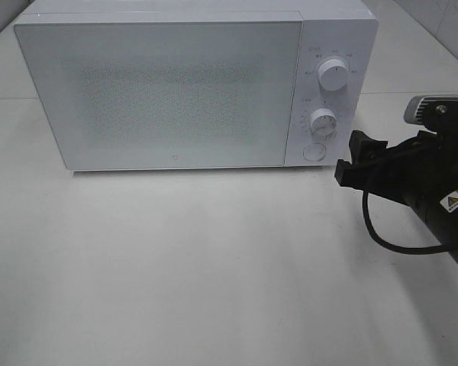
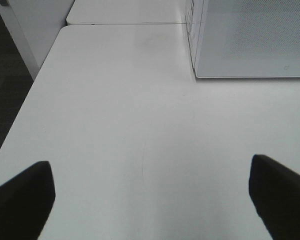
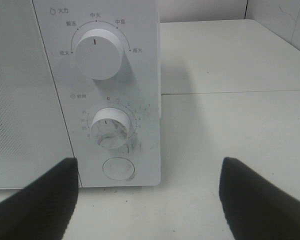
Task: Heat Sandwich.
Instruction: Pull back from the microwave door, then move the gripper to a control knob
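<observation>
White microwave (image 1: 175,91) at back of white table (image 1: 214,274), door shut, nothing discernible through frosted front. Sandwich not seen in any view; whereabouts cannot be told. Right gripper (image 3: 150,200) facing control panel, level with round button (image 3: 118,168), under lower knob (image 3: 111,128) and upper knob (image 3: 99,52); jaws wide apart, empty, short of the panel. Left gripper (image 2: 150,200) low over table, well left of microwave; jaws spread fully, holding nothing.
</observation>
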